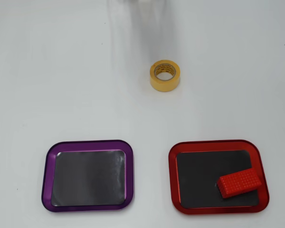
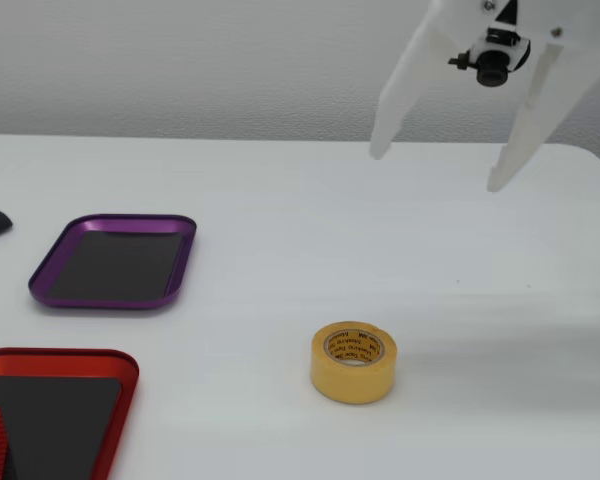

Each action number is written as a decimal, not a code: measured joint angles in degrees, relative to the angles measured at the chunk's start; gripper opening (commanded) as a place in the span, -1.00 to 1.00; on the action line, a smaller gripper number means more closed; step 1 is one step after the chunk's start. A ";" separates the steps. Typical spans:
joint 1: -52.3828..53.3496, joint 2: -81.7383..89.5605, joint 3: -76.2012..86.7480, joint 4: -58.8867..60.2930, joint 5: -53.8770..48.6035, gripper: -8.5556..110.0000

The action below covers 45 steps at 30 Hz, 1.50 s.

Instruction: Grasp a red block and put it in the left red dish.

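Lying already inside the glossy red-rimmed dish (image 1: 215, 145) with the black floor, the small studded red block (image 1: 240, 183) sits in its corner, long axis slightly tilted along the rim. Beyond the yellow tape roll (image 2: 353, 361), my jaws (image 2: 439, 167) hang spread and empty, well apart from it, high over the white table's (image 2: 380, 240) far side.

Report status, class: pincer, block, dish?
Pincer open, empty, high above table. Red block lying in red dish. Tape roll apart, nothing blocking.

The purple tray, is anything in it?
Empty. In the overhead view the purple tray shows only its bare dark floor; the red block lies in the red dish.
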 measured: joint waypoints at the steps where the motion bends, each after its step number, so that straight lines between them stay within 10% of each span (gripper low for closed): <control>1: -0.18 1.41 2.37 -1.14 -0.70 -0.43; 45: 11.60 66.45 70.05 -17.23 -13.45 -0.51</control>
